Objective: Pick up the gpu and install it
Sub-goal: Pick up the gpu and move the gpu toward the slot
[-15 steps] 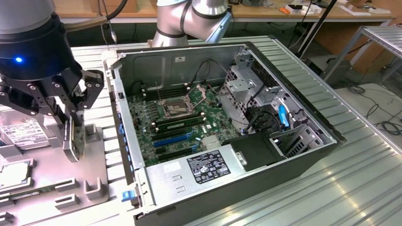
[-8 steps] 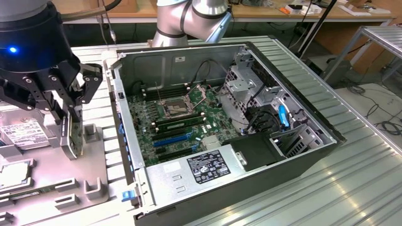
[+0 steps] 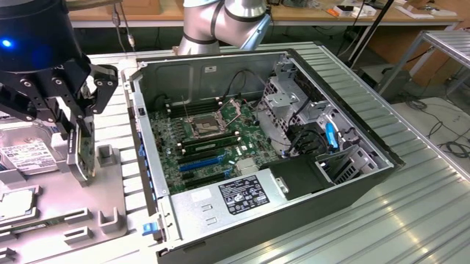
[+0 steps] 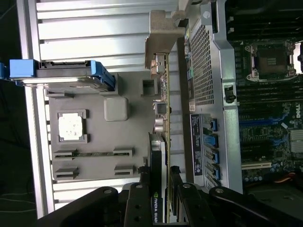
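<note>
Gripper [image 4: 159, 172], black, multi-link fingers [image 4: 137, 203]: jaws drawn narrow and clamped on the top edge of the gpu [image 4: 157, 151]. Gpu: thin dark card, held on edge and hanging straight down from the jaws, silvery bracket [image 4: 161, 33] at the end farthest from the fingers; positioned outside the computer case [image 3: 353, 110], just beside its near side wall, over the margin of the grey fixture tray [image 4: 118, 123]; whether its lower edge touches the tray cannot be told. Fixture tray, moulded grey, at the exterior view's left of the case: carries a hard drive [image 3: 22, 157] with a white label, a square processor chip [image 4: 71, 127] seated in a recess, and a narrow memory stick [image 4: 90, 153] lying in a slot. Computer case, black tower laid on its side with the panel off: motherboard [image 3: 213, 137] exposed, empty processor socket [image 3: 206, 127] near its middle, blue and black expansion slots [image 3: 202, 163] below that, silver power supply [image 3: 235, 198] with a dark label at the near end, drive cage [image 3: 283, 104] and black cables toward the exterior view's right. Robot arm [image 3: 220, 22], silver, behind the case. Slatted metal table [image 3: 397, 220] beneath everything.
</note>
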You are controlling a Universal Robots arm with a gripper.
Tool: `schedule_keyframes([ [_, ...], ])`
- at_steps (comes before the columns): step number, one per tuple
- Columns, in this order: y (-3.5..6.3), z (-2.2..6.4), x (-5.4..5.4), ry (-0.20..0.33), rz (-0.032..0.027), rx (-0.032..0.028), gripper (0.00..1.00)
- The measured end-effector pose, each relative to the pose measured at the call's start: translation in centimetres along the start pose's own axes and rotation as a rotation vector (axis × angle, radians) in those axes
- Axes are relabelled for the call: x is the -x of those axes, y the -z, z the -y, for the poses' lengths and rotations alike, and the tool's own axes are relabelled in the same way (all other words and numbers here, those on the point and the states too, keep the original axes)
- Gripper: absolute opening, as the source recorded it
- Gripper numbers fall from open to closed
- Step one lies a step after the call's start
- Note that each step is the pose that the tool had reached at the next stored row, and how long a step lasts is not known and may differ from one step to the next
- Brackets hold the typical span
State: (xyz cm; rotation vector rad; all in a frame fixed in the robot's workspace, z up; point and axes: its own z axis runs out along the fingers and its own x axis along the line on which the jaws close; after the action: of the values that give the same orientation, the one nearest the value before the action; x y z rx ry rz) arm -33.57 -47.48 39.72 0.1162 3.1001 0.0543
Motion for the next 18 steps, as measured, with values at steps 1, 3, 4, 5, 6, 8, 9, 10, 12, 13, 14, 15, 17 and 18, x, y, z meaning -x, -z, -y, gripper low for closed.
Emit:
schedule_keyframes([
  [1, 0.10, 0.00, 0.0, 0.000, 0.0000, 0.0000, 0.27],
  [3, 0.43, -0.02, 0.0, 0.000, -0.0001, 0.0001, 0.27],
  [4, 0.68, -0.02, 0.0, 0.000, -0.0001, 0.0001, 0.27],
  [5, 0.76, -0.03, 0.0, 0.000, 0.0000, 0.0002, 0.27],
  [6, 0.85, -0.03, 0.0, 0.000, 0.0000, 0.0002, 0.27],
  [8, 0.95, -0.03, 0.0, 0.000, 0.0000, 0.0001, 0.27],
  [9, 1.00, -0.04, 0.0, 0.000, -0.0001, 0.0001, 0.27],
  [10, 1.08, -0.04, 0.0, 0.000, -0.0001, 0.0001, 0.27],
  [12, 1.25, -0.04, 0.0, 0.000, 0.0000, 0.0002, 0.27],
  [13, 1.33, -0.05, 0.1, 0.000, 0.0000, 0.0002, 0.27],
  [14, 1.41, -0.05, 0.1, 0.000, 0.0000, 0.0002, 0.27],
  [15, 1.51, -0.05, 0.1, 0.000, 0.0000, 0.0001, 0.27],
  [17, 1.75, -0.06, 0.1, 0.000, 0.0000, 0.0001, 0.27],
  [18, 1.80, -0.06, 0.1, 0.000, 0.0000, 0.0002, 0.27],
])
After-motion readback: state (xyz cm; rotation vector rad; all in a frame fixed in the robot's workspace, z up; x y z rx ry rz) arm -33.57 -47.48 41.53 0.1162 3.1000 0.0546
